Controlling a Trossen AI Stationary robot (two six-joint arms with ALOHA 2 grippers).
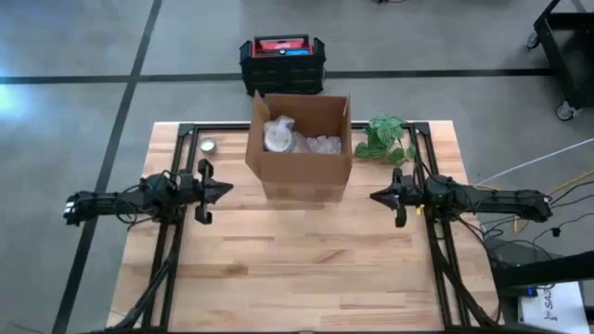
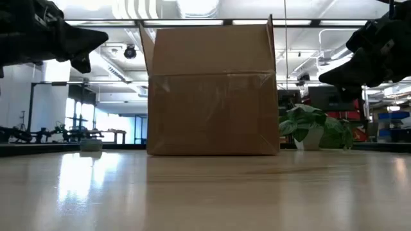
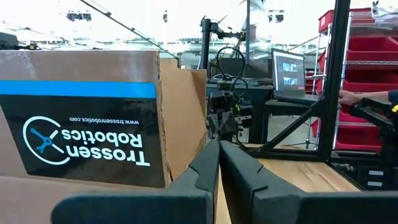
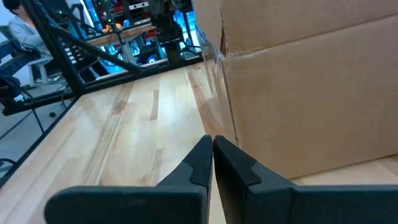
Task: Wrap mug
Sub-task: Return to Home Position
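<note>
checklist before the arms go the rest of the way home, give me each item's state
1. Wrapped mug sits inside the box: ok.
2. Left gripper shut and empty: ok.
3. Right gripper shut and empty: ok.
4. Both grippers apart from the box walls, one on each side: ok.
5. Box top closed: not ok, it stands open.
6. Bubble wrap covers the whole mug: cannot tell.
</note>
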